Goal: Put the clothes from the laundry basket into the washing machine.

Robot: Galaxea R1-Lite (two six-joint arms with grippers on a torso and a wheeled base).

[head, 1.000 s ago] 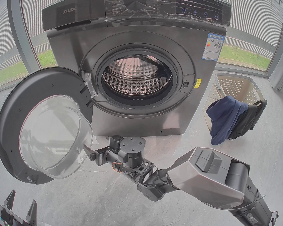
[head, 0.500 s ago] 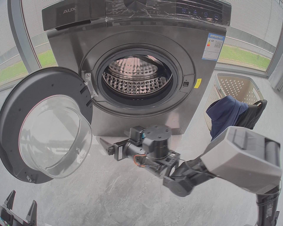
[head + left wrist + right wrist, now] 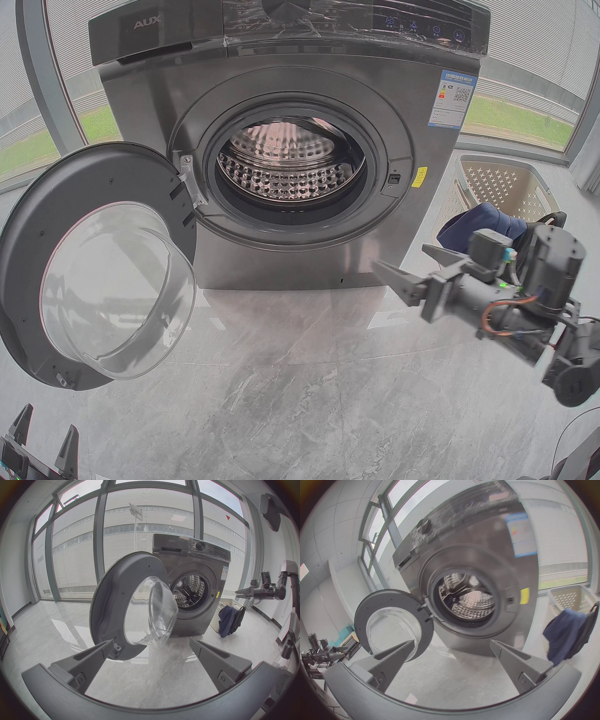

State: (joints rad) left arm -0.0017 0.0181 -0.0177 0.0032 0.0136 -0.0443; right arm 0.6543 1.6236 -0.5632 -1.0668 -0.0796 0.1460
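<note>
Two garments [image 3: 476,222] drape the basket [image 3: 500,182], door [image 3: 75,181] stands wide — right end effector [image 3: 400,257] agape, empty.

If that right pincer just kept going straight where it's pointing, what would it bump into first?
Probably the washing machine. The right pincer aims at its front, near the open drum, with nothing between. Whether it would hit the rim or pass inside is unclear.

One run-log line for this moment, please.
washing machine door open | drum no laundry seen | clothes draped over laundry basket rim | right gripper open, empty, near basket | left gripper open, empty
</note>
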